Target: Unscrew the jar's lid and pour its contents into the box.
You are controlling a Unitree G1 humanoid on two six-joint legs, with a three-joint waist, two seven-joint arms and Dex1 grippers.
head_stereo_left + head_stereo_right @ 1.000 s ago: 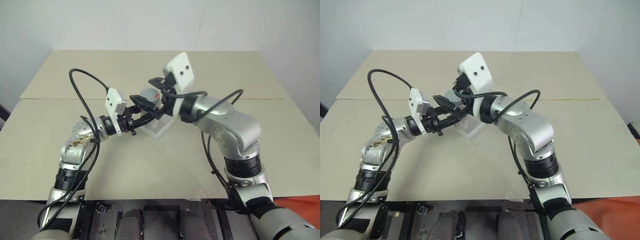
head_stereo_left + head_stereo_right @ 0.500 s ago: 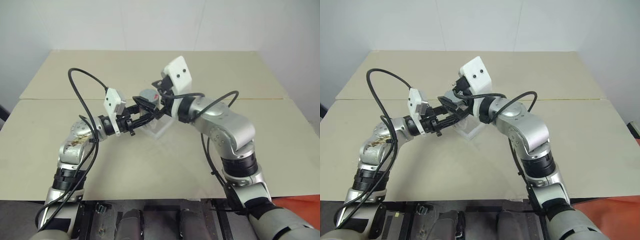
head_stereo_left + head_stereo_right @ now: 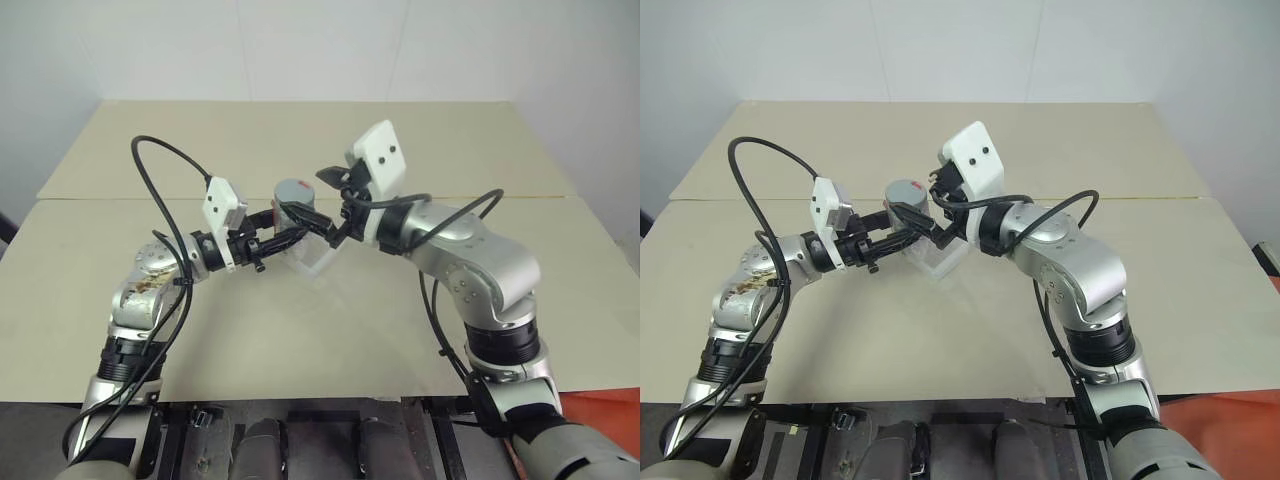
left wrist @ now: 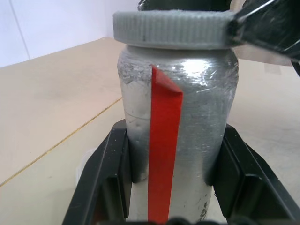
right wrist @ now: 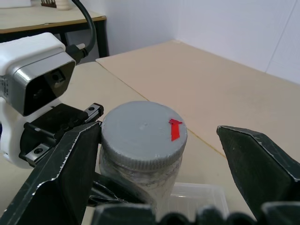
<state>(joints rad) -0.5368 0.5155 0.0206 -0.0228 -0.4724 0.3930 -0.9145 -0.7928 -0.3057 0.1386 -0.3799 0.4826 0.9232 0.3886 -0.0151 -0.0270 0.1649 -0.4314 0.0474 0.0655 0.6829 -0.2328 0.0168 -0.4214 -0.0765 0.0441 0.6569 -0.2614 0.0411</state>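
Observation:
My left gripper [image 3: 287, 226] is shut on the jar [image 4: 187, 117], holding it upright above the table; its fingers [image 4: 110, 173] press both sides of the body. A red strip [image 4: 164, 150] runs down the frosted jar. The grey lid [image 3: 293, 190] sits on top with a small red mark [image 5: 175, 128]. My right gripper [image 5: 155, 130] is open, one finger [image 5: 65, 173] on each side of the lid and apart from it. The clear box [image 3: 316, 258] lies on the table just under and behind the jar. The contents are hidden inside the jar.
The beige table [image 3: 300, 330] has a seam [image 3: 560, 198] running across it behind the arms. Black cables [image 3: 160, 160] loop off both wrists. Bare tabletop lies all around the box.
My right gripper has drawn back to the right, off the lid, so the lid's top now shows. The left gripper and jar have stayed put.

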